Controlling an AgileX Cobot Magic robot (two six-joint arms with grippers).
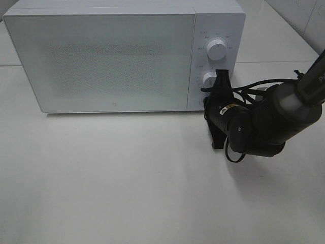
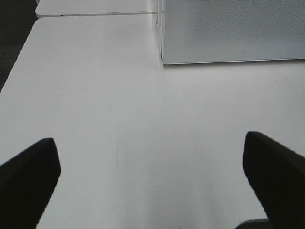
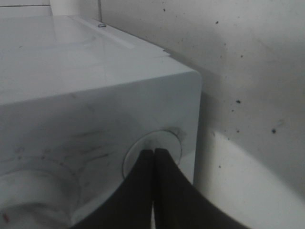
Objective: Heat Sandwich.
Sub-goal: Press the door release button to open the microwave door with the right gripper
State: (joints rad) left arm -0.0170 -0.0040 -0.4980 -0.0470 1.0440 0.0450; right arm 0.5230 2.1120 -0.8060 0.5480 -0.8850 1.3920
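Note:
The sandwich is out of view in every frame. A white microwave stands at the back of the table with its door closed. My right gripper is shut, turned on its side, and its joined fingertips press against the round button at the bottom of the control panel, just below the lower dial. My left gripper hangs open over bare table in front of the microwave's left corner, holding nothing. It does not show in the high view.
The control panel has an upper dial above the lower one. The white table stretches in front of the microwave. A second tabletop adjoins behind, and a dark floor lies past the left table edge.

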